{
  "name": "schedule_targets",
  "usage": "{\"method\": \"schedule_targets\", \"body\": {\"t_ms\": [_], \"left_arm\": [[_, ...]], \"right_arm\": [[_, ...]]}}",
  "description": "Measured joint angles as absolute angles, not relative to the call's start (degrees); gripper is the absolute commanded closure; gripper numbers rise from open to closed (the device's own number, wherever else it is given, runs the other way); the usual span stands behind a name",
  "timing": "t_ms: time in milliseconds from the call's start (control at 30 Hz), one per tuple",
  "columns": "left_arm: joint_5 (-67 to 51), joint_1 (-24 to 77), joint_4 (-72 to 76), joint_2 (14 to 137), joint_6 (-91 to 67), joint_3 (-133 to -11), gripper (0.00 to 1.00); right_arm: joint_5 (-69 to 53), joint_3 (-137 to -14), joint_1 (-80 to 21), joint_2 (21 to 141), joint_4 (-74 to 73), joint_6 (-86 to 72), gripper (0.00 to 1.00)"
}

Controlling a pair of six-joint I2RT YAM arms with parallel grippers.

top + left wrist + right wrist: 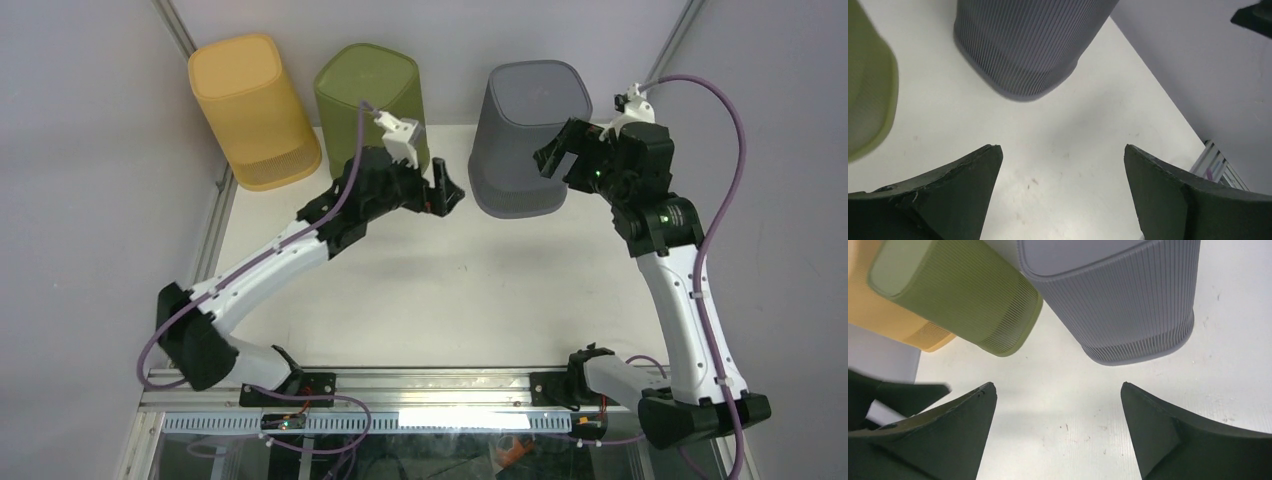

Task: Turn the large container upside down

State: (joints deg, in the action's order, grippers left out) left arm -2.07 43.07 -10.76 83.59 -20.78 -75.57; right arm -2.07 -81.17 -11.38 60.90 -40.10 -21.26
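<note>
Right gripper [560, 150] is wide open and empty beside the gray container [520, 120]; it should stay open and move away

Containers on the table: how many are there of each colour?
Orange container: 1
Green container: 1
Grey container: 1
Total: 3

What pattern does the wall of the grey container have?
Fine vertical ribs cover the grey container, darker low down. Best seen in the right wrist view.
</note>
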Motion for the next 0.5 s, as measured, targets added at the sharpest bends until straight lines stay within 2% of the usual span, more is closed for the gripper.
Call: {"method": "schedule_targets", "body": {"t_ms": [200, 500], "left_arm": [[3.03, 42.81, -17.47, 71.53, -26.35, -63.09, 0.01], [8.56, 42.65, -26.52, 68.90, -32.05, -57.63, 0.01]], "right_arm": [[1.23, -79.61, -11.38, 63.66, -41.89, -22.90, 0.01], [4.84, -72.86, -11.40, 63.48, -44.10, -24.62, 0.01]]}}
